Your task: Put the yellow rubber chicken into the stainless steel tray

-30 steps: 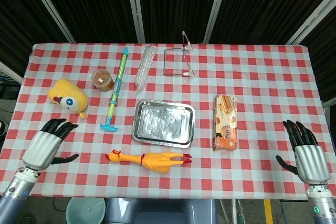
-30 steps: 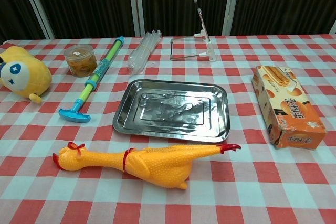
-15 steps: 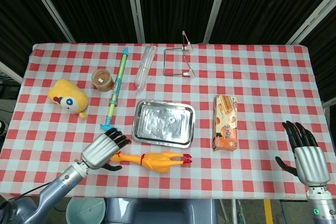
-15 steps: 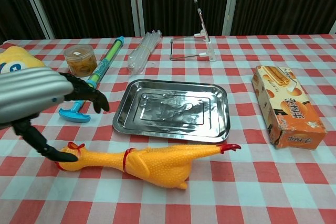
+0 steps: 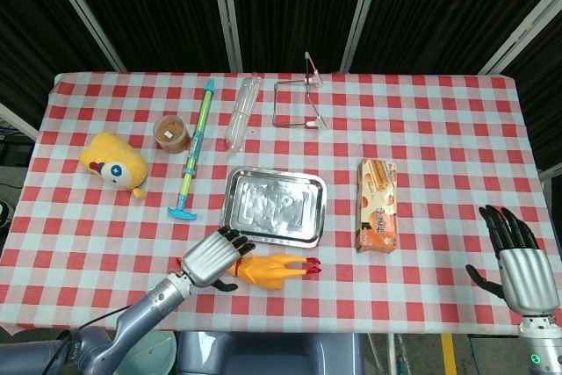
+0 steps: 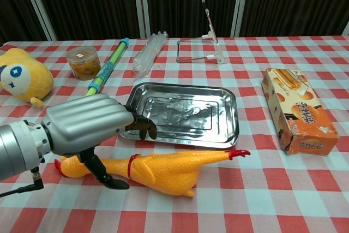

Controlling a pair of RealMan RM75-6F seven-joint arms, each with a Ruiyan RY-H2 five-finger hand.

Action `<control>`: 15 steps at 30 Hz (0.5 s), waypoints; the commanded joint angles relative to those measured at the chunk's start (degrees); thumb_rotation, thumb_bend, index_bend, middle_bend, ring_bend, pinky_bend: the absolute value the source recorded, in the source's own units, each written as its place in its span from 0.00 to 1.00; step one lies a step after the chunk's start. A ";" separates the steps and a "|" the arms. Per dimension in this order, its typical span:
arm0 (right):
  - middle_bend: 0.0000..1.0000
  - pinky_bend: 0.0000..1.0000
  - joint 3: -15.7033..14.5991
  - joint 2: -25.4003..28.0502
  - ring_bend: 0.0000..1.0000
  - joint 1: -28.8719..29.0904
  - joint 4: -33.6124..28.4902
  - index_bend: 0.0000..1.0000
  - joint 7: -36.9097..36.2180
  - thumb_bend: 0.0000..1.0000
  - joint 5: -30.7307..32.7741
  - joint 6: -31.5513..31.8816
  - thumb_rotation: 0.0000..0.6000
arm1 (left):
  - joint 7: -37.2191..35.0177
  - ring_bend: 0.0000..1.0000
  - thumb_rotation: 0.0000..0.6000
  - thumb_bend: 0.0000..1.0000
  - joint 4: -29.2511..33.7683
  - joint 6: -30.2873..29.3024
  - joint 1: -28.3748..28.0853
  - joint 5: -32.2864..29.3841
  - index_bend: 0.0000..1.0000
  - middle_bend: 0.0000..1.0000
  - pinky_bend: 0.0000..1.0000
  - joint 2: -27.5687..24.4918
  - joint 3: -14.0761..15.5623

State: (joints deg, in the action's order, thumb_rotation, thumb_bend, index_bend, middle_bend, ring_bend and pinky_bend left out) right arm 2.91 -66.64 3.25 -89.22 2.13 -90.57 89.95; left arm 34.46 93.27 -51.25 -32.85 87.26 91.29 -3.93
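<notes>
The yellow rubber chicken (image 5: 274, 270) (image 6: 163, 171) lies on its side near the table's front edge, red feet pointing right. Just behind it sits the empty stainless steel tray (image 5: 274, 206) (image 6: 229, 114). My left hand (image 5: 213, 259) (image 6: 87, 125) hovers over the chicken's head and neck and hides them in the head view. Its fingers (image 6: 143, 127) reach toward the tray's near left corner, and its thumb (image 6: 104, 176) hangs in front of the neck; no grip shows. My right hand (image 5: 520, 259) is at the front right, fingers spread, holding nothing.
An orange biscuit box (image 5: 377, 204) (image 6: 297, 110) lies right of the tray. A toy water gun (image 5: 195, 151), a small jar (image 5: 172, 133) and a yellow plush (image 5: 114, 162) are to the left. A bundle of clear plastic tubes and a wire stand (image 5: 299, 103) stand behind.
My left hand has swept right from the table's left front edge to over the chicken's head and neck. The chicken, the tray and my right hand have barely moved.
</notes>
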 commanded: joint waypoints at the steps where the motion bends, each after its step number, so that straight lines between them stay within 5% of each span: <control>1: 0.10 0.15 0.00 -0.03 0.06 -0.14 0.25 0.00 -0.22 0.23 0.26 -0.04 1.00 | 1.33 0.27 1.00 0.07 -1.16 -0.11 0.02 -1.90 0.26 0.33 0.39 1.48 0.37; 15: 0.10 0.15 0.02 0.18 0.06 -0.79 0.49 0.00 -0.76 0.23 1.08 0.07 1.00 | -0.19 0.29 1.00 0.18 -4.69 -2.34 0.16 -4.13 0.25 0.35 0.40 6.50 2.19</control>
State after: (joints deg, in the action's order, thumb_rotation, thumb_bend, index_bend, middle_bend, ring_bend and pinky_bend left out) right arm 2.92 -66.49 2.52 -88.71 1.37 -89.51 89.96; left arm 34.31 88.67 -53.49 -32.69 83.20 97.68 -1.83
